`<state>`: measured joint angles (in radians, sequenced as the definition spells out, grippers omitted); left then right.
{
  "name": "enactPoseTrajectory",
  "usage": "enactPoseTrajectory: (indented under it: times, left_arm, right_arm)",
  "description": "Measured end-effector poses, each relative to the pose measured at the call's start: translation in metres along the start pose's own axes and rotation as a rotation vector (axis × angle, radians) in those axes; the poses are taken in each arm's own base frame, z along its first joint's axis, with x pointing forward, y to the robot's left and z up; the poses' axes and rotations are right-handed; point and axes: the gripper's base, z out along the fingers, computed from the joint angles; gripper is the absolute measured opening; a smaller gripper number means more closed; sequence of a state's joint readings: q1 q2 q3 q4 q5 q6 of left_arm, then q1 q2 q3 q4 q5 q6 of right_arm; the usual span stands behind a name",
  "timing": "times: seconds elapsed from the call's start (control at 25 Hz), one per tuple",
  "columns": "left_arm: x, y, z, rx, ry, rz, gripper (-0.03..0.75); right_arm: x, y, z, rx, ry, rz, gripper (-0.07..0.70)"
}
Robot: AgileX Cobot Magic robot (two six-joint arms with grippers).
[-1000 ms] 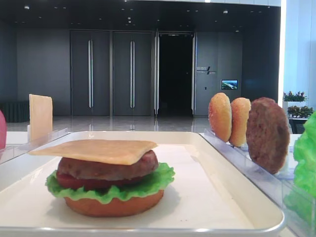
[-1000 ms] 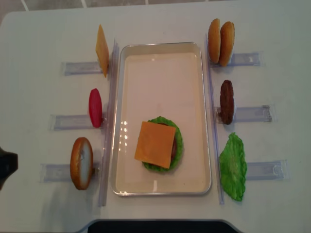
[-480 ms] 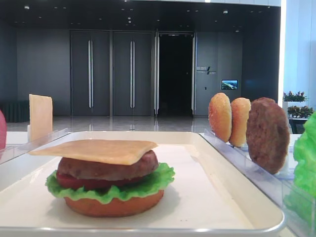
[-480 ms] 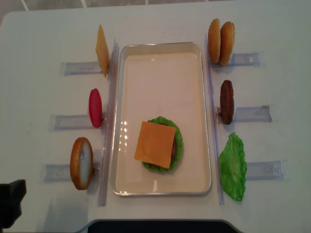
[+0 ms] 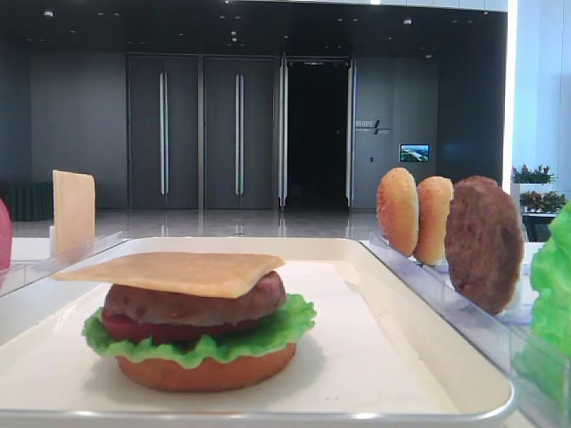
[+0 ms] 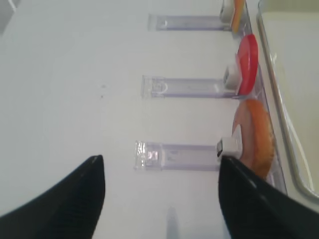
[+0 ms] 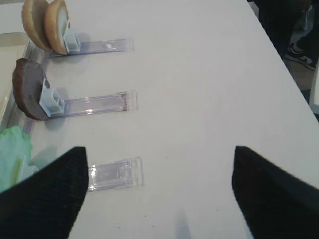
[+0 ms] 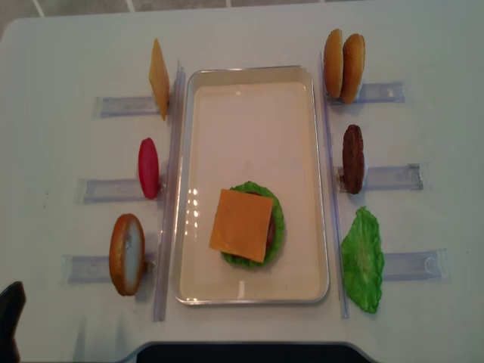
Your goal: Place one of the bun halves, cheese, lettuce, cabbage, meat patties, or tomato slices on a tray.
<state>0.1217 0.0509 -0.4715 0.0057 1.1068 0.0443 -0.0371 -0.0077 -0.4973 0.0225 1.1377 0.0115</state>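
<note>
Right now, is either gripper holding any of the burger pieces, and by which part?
Nothing is held. The left gripper and right gripper both show open jaws over bare table, with no bun, cheese or lettuce between them.

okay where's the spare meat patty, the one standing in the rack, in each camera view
Front exterior view: the meat patty stands right, beside the tray.
Overhead view: middle right, at the tray's right rim.
Right wrist view: left edge, upright in its rack.
Left wrist view: not in it.
Shared landmark: the bun halves one rack farther back.
</note>
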Motion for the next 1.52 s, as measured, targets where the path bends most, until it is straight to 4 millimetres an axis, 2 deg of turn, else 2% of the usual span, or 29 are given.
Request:
enactPoseTrajectory:
  times: [0.16, 1.52]
  left_arm:
    - [0.0056, -0.0002, -0.0077, -0.003, -0.063, -0.001, 0.535]
    - [0.0056, -0.0002, -0.0077, -0.003, -0.063, -0.001, 0.535]
  right_arm:
    - [0.0, 0.0, 0.0, 0.0, 0.0, 0.0, 0.587]
    - [0.0, 0.0, 0.0, 0.0, 0.0, 0.0, 0.587]
